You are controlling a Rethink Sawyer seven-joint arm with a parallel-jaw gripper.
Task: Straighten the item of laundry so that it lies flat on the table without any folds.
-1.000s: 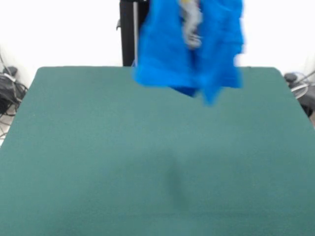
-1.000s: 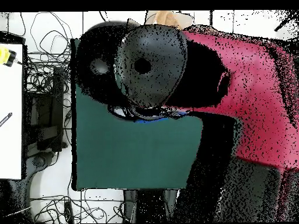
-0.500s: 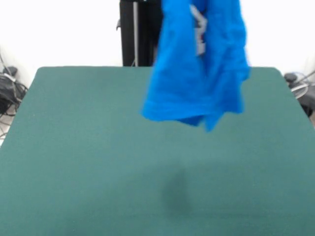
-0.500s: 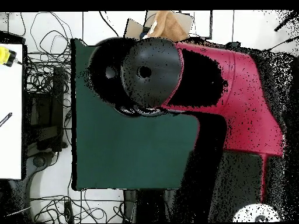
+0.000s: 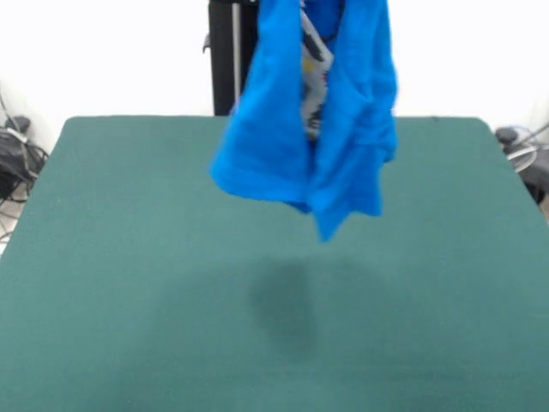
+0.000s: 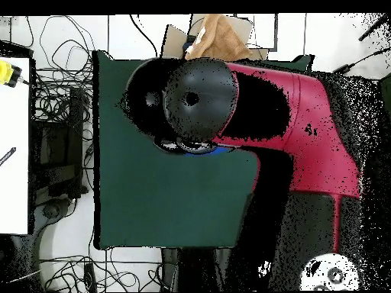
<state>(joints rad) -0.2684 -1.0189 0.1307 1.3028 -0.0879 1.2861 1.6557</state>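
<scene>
Blue cloth, the item of laundry (image 5: 300, 112), hung bunched in the air above the table (image 5: 129, 257), running out of the front view's top edge, its lowest corner clear of the felt. White print showed in a central fold. Only a dim shadow lay beneath it; the green surface was bare out to every visible edge. Overhead, the red and black arm (image 6: 305, 130) covered the shirt except for a blue sliver (image 6: 205, 151). The claw was pinching the cloth.

A robotics lab: red robot arm (image 6: 305, 130), green table (image 5: 129, 257), tangled cables (image 6: 61, 84).
</scene>
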